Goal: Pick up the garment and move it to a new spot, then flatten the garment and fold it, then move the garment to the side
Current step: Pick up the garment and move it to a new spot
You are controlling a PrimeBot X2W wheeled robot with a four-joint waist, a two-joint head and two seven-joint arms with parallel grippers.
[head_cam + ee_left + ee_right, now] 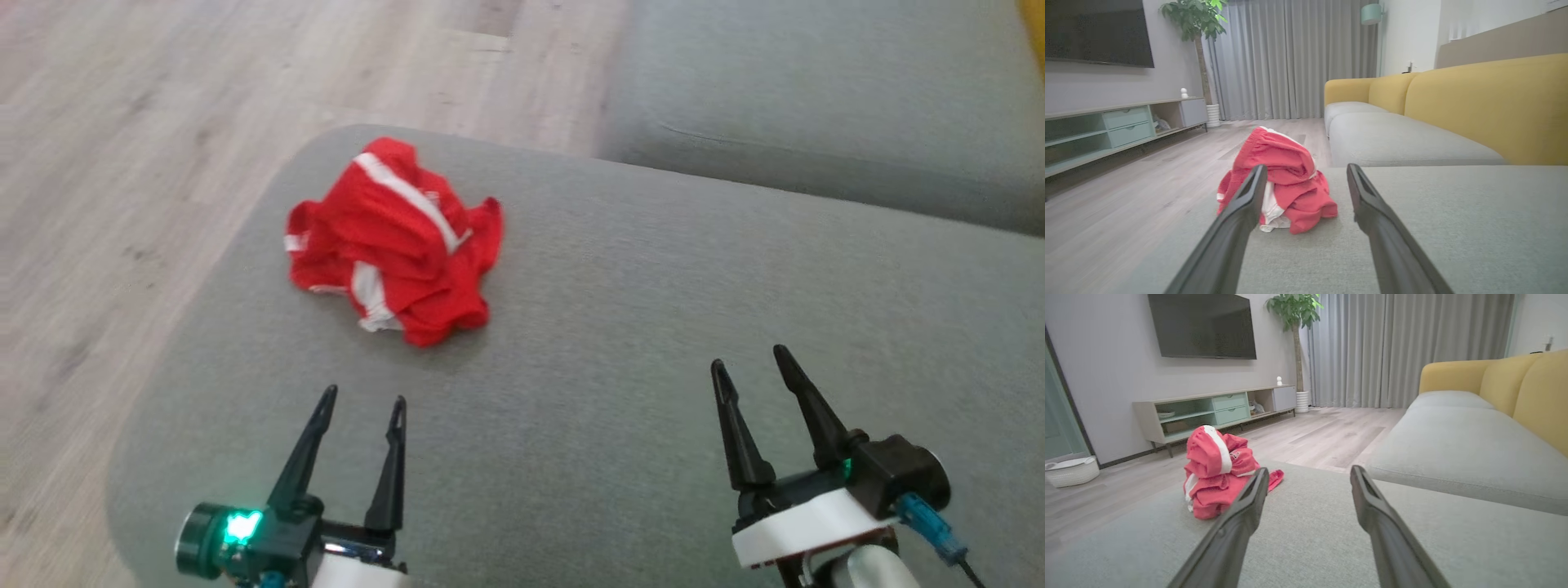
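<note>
– Wooden pale plank floor (122, 163) on the left, and then?
– The grey fabric sofa cushion (612, 327). On its far left part lies the crumpled red cloth garment with white stripes (396, 245).
– And the claws?
– Nearer, the left claw (363, 400) is apart from the garment, fingers spread, gripping nothing. Well to the right, the right claw (749, 359) is likewise spread and empty.

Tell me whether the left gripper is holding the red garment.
No: the left gripper is open and empty, short of the crumpled red garment with white stripes, which lies on the grey fabric cushion.
</note>
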